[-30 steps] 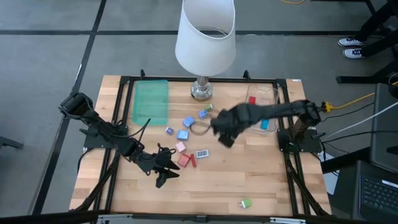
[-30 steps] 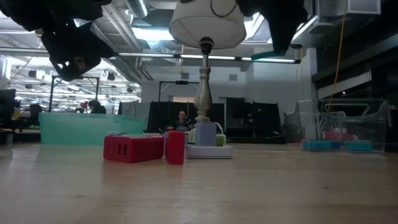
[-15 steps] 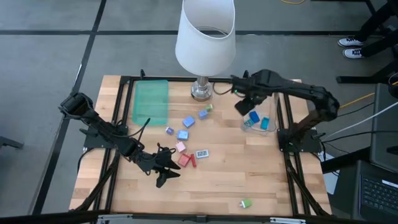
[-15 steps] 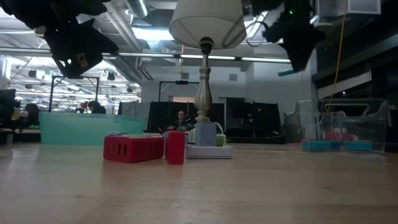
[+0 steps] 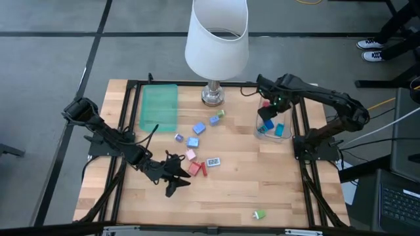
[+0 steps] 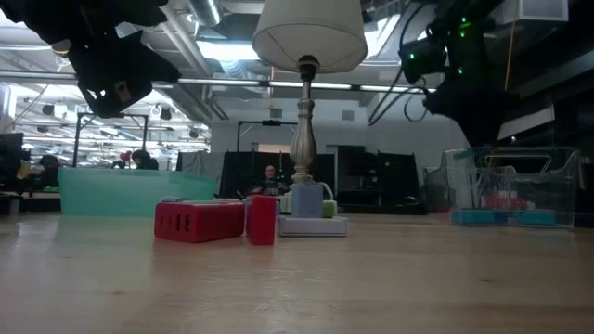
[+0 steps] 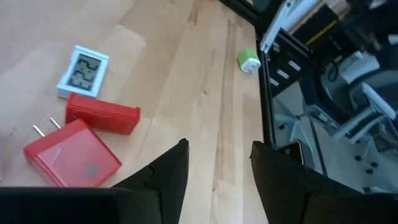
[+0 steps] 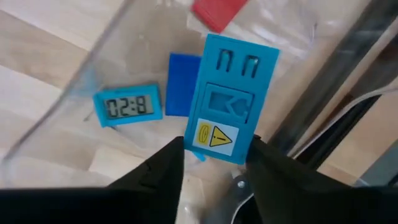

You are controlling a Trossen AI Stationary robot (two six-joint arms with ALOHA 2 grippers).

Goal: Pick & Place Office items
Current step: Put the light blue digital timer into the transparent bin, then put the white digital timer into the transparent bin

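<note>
My right gripper (image 5: 268, 115) points down over the clear bin (image 5: 287, 105), opening to let go of a light blue block (image 8: 229, 93) with a yellow warning sticker. On the bin's floor lie a blue clock (image 8: 127, 106), a dark blue piece (image 8: 181, 84) and a red piece (image 8: 217, 12). My left gripper (image 5: 172, 181) stands open near the table's front left, beside two red pieces (image 7: 71, 152) and a white clock (image 7: 83, 68). Blue and pink pieces (image 5: 193, 141) lie mid-table. A green piece (image 5: 260, 214) lies near the front edge. My right gripper is letting go of the light blue block, its sticker end (image 8: 217, 152) still between its two fingertips. The fingers come from above, pointing down. The block is tipped with its sticker end lowest, clear of the bin's floor.
A lamp (image 5: 216, 39) with a white shade stands at the table's far middle, its base beside the bin. A flat green tray (image 5: 160, 107) lies at the far left. A black frame runs around the tabletop (image 5: 262, 190), whose near middle is bare wood.
My right gripper has swung from the middle of the table toward the far right with the light blue block, has rolled, and has come down over the clear bin.
</note>
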